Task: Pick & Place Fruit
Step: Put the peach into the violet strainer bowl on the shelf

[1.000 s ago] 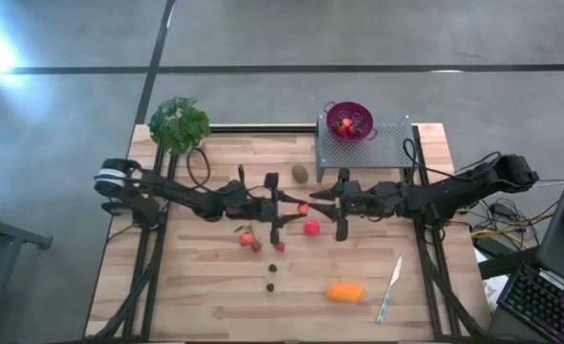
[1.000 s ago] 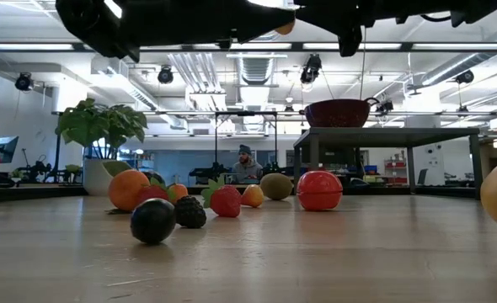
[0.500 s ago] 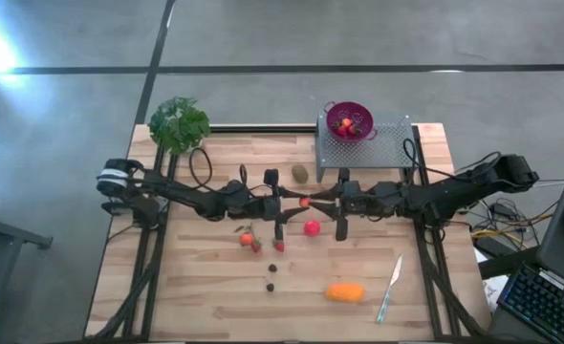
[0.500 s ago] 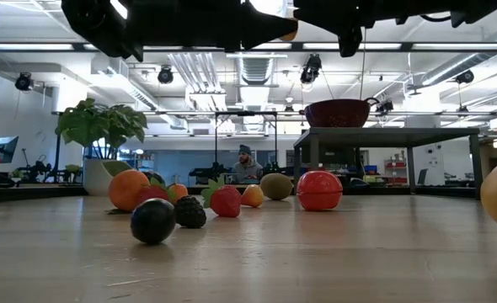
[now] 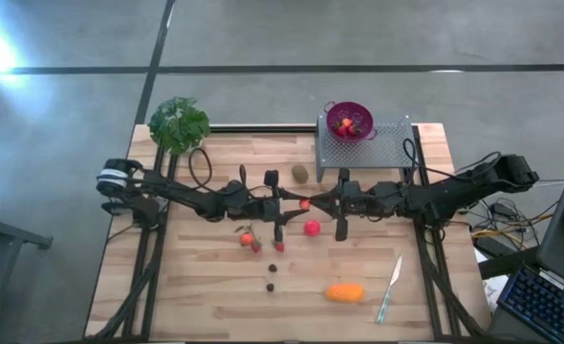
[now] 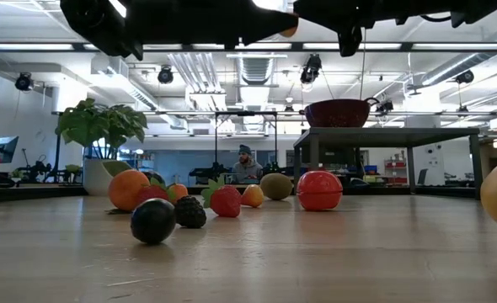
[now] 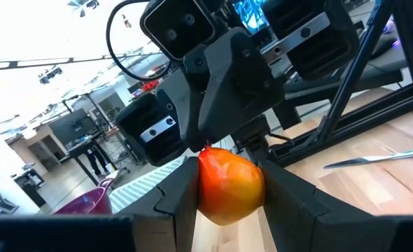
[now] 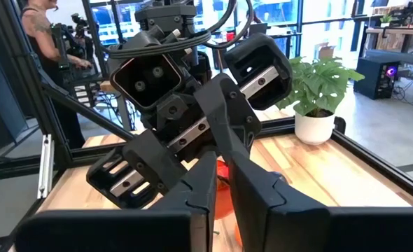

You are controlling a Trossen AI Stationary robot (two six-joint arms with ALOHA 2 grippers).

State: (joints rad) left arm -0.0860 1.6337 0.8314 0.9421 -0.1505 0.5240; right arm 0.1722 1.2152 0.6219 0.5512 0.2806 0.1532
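Loose fruit lies below the raised arms: one kiwi (image 5: 300,173), one pink-red ball (image 5: 312,227), one oblong orange piece (image 5: 345,292), two dark berries (image 5: 271,276). One knife (image 5: 390,286) lies beside it. Both arms meet horizontally mid-table. The left gripper (image 7: 224,192) clamps one small orange-red fruit (image 7: 227,183); the right gripper (image 8: 221,183) is nearly closed on that fruit too.

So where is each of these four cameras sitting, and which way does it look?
High: overhead, looking down; both arms meet above the table.
Low: table height, looking across the fruit; arms overhead.
Left wrist: past the left claw holding the red-orange fruit, facing the right arm.
Right wrist: past the right claw, facing the left arm.
Both wrist views share that fruit.
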